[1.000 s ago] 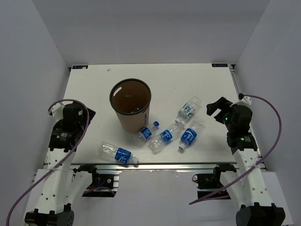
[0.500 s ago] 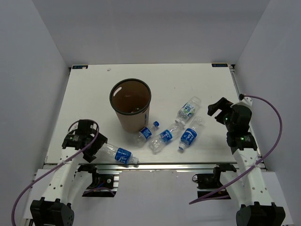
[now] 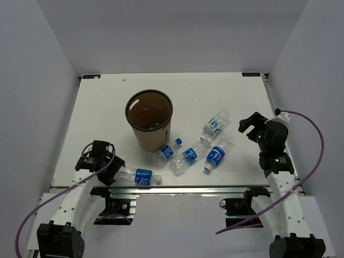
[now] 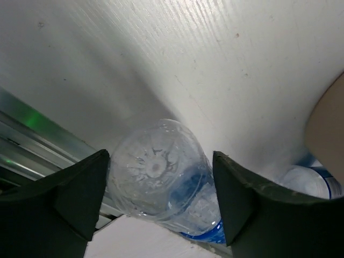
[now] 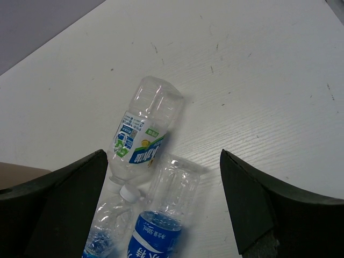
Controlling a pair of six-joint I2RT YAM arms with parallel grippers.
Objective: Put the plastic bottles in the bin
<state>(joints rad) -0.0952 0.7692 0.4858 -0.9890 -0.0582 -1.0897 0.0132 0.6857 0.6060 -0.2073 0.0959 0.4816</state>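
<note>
Several clear plastic bottles with blue labels lie on the white table. One bottle (image 3: 138, 176) lies at the near edge, and my left gripper (image 3: 119, 172) is open round its base (image 4: 156, 183), its fingers (image 4: 70, 199) right against both sides; the bottle rests on the table. Three bottles (image 3: 167, 152), (image 3: 187, 157), (image 3: 215, 156) lie right of the bin (image 3: 150, 119), a tall brown cylinder. One more bottle (image 3: 215, 124) lies further back. My right gripper (image 3: 246, 124) hovers open above a green-labelled bottle (image 5: 142, 126) and a blue-labelled bottle (image 5: 166, 215), holding nothing.
The table's near edge with its metal rail (image 4: 32, 140) runs just beside the left gripper's bottle. The bin's wall (image 4: 328, 129) shows at the right of the left wrist view. White walls close in the table on three sides.
My left arm has swung down from the left side to the near-edge bottle and its jaws have narrowed round the base. That bottle has turned slightly. The right arm has barely moved.
</note>
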